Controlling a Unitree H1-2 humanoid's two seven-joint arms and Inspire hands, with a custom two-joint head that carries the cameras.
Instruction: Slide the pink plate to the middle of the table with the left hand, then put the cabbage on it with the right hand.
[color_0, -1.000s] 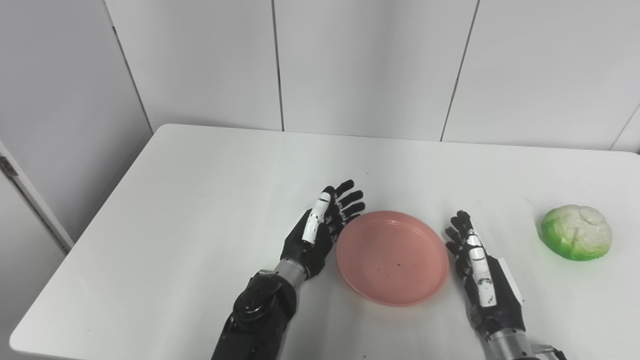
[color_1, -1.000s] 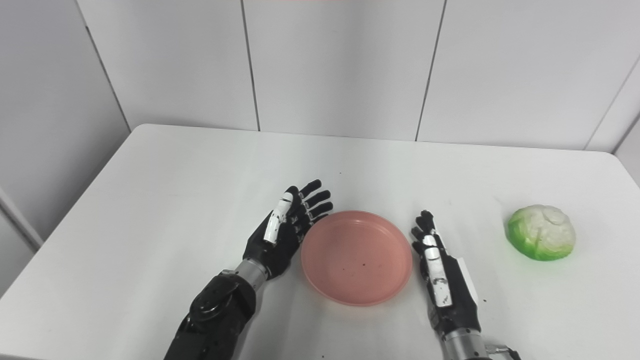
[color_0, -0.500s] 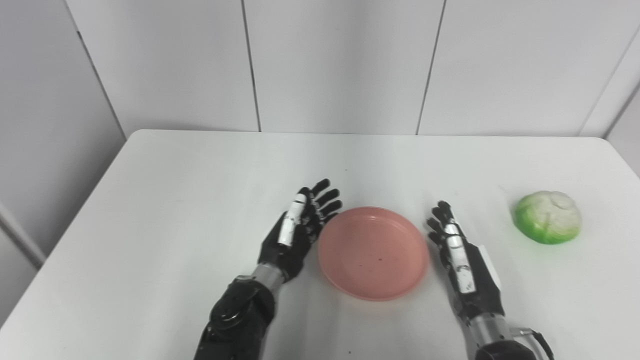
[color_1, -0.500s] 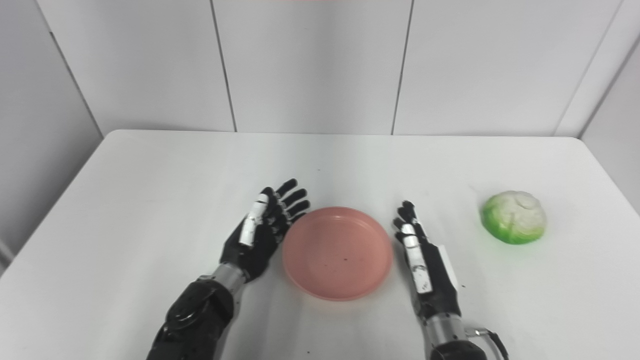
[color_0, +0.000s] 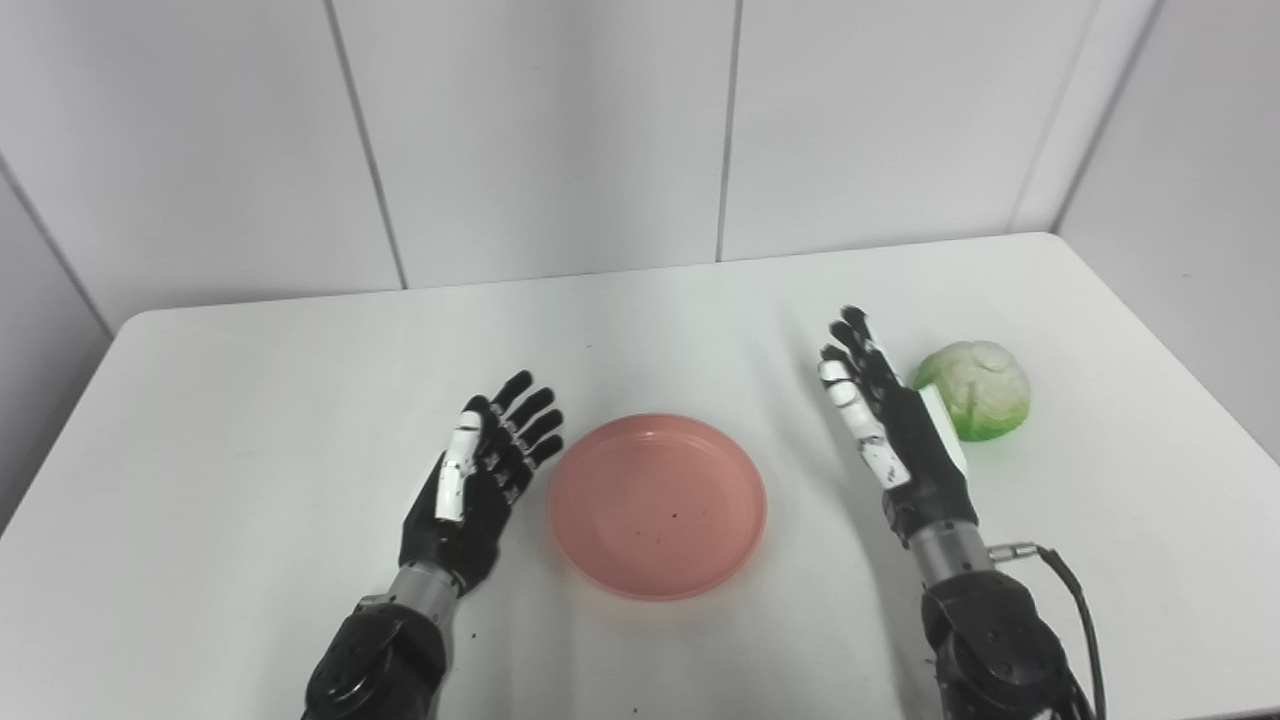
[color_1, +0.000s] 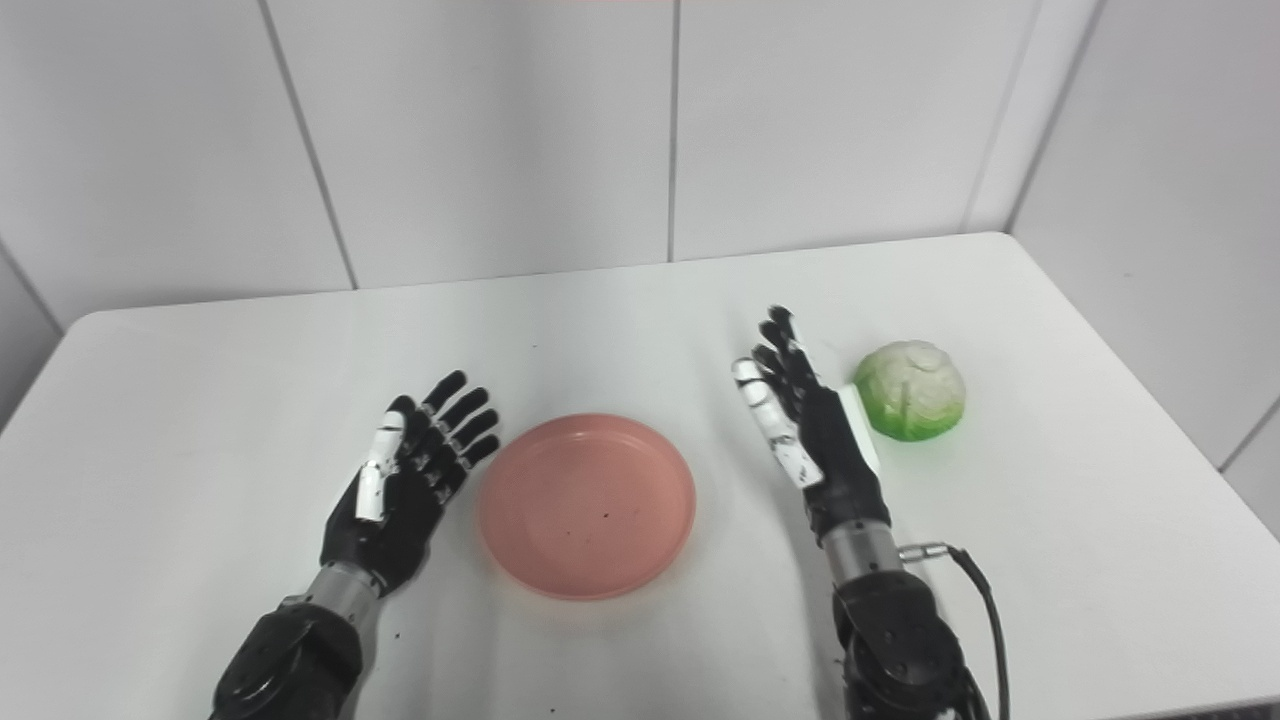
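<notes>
Right hand (color_0: 890, 435): empty, fingers spread and stretched toward the far side, standing edge-up just left of the cabbage; contact with it cannot be told.
Cabbage (color_0: 975, 389): on the table at the right, beyond the plate's right side, not lifted.
Left hand (color_0: 480, 480): empty too, palm turned toward the plate, fingers apart, just left of the plate's rim.
Pink plate (color_0: 657, 505): flat on the table (color_0: 250, 400) between the two hands, bare inside (a few dark specks only), roughly mid-table.
Done, by my reading: the slide looks finished.
Left: grasp the cabbage, carry it leftward, set it on the plate.
</notes>
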